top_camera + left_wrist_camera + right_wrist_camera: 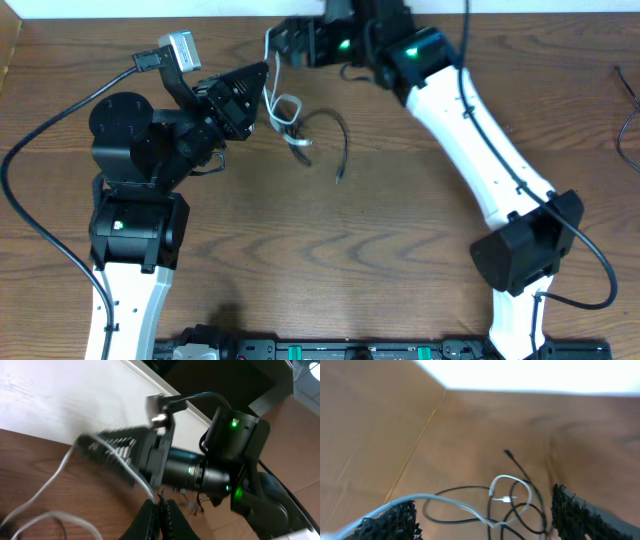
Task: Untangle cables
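Near the table's back middle lie the cables: a white cable (284, 105) looped over a thin black cable (343, 130). My left gripper (266, 88) is shut, and a strand of the white cable (73, 518) appears to run into its pinched tips (161, 502). My right gripper (278, 45) hovers just behind it with its jaws open. In the right wrist view the white cable (452, 500) drapes across the right gripper's (483, 500) left finger, with nothing pinched. Below it the black cable (517, 465) lies in loose loops, its plug end pointing away.
The two grippers are close together, the left one's tips well above the right's. The right arm's ribbed finger (112, 452) shows in the left wrist view. The left arm's thick black lead (40, 150) hangs at the left. Thin dark cords (630, 110) lie at the table's right edge.
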Robot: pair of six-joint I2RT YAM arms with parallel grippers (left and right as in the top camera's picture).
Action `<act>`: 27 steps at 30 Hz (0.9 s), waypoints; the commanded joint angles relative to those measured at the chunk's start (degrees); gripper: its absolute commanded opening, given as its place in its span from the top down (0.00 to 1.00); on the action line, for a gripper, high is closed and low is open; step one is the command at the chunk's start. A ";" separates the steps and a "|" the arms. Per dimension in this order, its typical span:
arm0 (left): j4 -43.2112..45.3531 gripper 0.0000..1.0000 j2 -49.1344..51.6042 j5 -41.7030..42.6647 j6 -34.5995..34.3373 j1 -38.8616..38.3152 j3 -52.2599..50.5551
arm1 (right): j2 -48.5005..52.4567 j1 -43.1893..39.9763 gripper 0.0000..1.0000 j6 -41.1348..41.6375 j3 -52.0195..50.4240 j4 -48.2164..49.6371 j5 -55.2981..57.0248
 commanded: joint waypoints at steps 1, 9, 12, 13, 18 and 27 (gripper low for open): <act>0.09 0.93 -0.31 2.19 -0.72 -0.09 1.40 | 1.09 -3.34 0.17 2.12 -0.28 2.51 4.63; -4.39 0.92 -0.26 2.16 -1.05 -0.09 1.40 | 1.09 -5.03 0.18 2.91 -0.26 5.20 2.19; -4.39 0.92 -0.26 2.16 -0.59 -0.09 1.40 | 1.09 -4.74 0.18 1.66 -0.26 1.77 2.05; -4.44 0.92 -0.22 2.16 -0.09 -0.09 1.40 | 1.09 -4.59 0.18 0.46 -0.28 0.15 2.10; -8.70 0.92 0.76 0.07 6.10 -0.09 1.38 | 1.40 -4.20 0.17 -2.01 -0.28 -9.70 7.58; -12.55 0.92 13.75 -4.63 12.15 -1.53 1.40 | 4.24 -6.05 0.13 -0.02 -0.28 -12.22 9.01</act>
